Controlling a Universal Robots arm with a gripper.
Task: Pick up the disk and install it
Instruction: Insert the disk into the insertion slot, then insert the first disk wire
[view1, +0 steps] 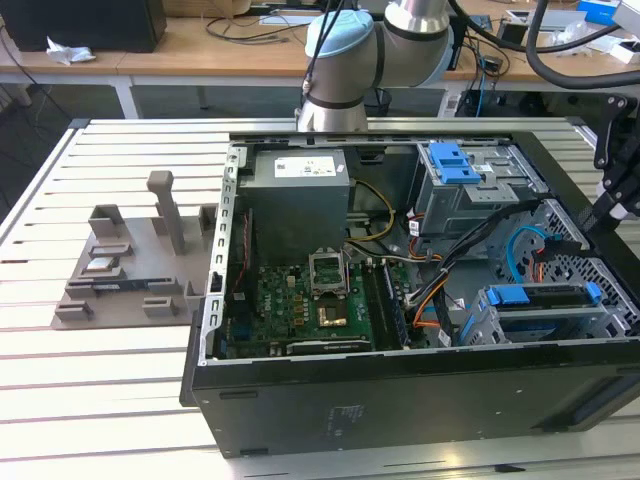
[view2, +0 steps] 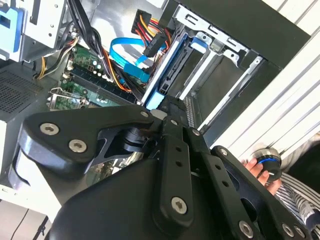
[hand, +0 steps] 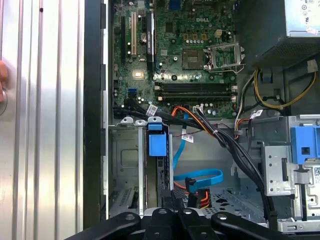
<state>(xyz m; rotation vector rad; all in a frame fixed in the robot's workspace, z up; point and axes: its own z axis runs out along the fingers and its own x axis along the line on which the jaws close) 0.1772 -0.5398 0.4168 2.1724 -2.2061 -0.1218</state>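
Observation:
The disk (view1: 540, 296) sits on edge in the lower drive cage (view1: 480, 325) of the open computer case, at the exterior view's right. Its blue carrier rail faces up and its label is hidden. In the first wrist view the disk (hand: 156, 145) shows as a blue tab over a dark edge between the cage walls. In the second wrist view, the disk's blue rail (view2: 167, 75) runs along the cage. My gripper (view1: 612, 188) hangs at the case's right end, above and just beyond the cage. Its black linkage (hand: 172, 221) (view2: 165, 150) sits close over the disk's near end.
Loose cables (view1: 450, 290) and a blue ribbon cable (hand: 200, 177) lie beside the cage. The motherboard (view1: 300, 300), power supply (view1: 298, 195) and upper bay with a blue latch (view1: 455, 160) fill the case. A grey fixture (view1: 130, 270) stands on the slatted table. A hand (view2: 260, 167) is outside the case.

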